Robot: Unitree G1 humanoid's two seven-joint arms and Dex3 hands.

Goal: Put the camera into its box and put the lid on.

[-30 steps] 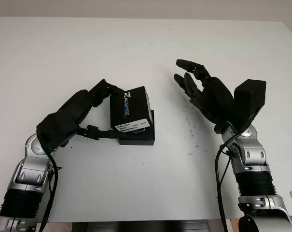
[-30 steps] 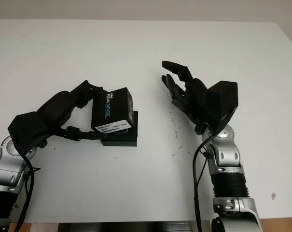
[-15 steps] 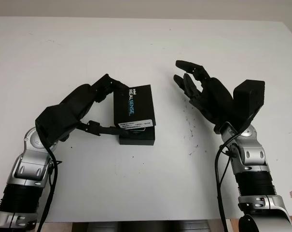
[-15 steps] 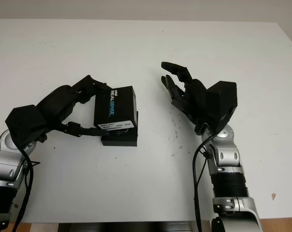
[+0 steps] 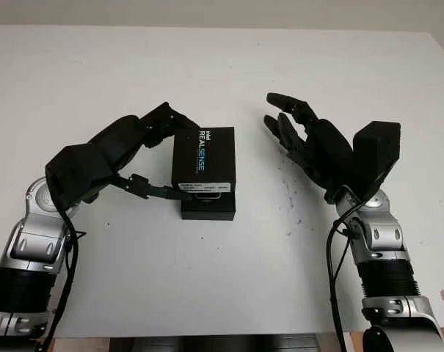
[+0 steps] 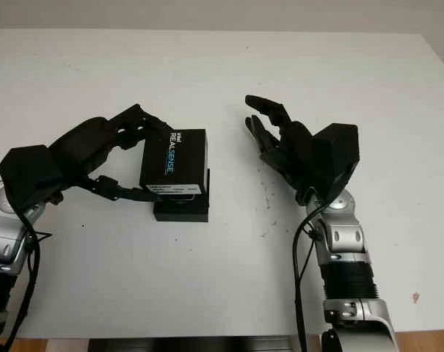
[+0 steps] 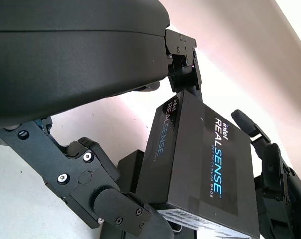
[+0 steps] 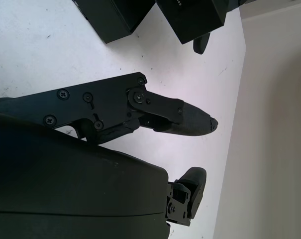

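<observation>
Left hand gripping lid above box, right hand open nearby

Black hands (silver forearms, cabled)

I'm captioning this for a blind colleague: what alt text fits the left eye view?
The robot's left hand grips a black RealSense lid and holds it over the black box base on a white table, the base's near edge showing below the lid. The right hand is open, raised to the lid's right and apart from it.
</observation>
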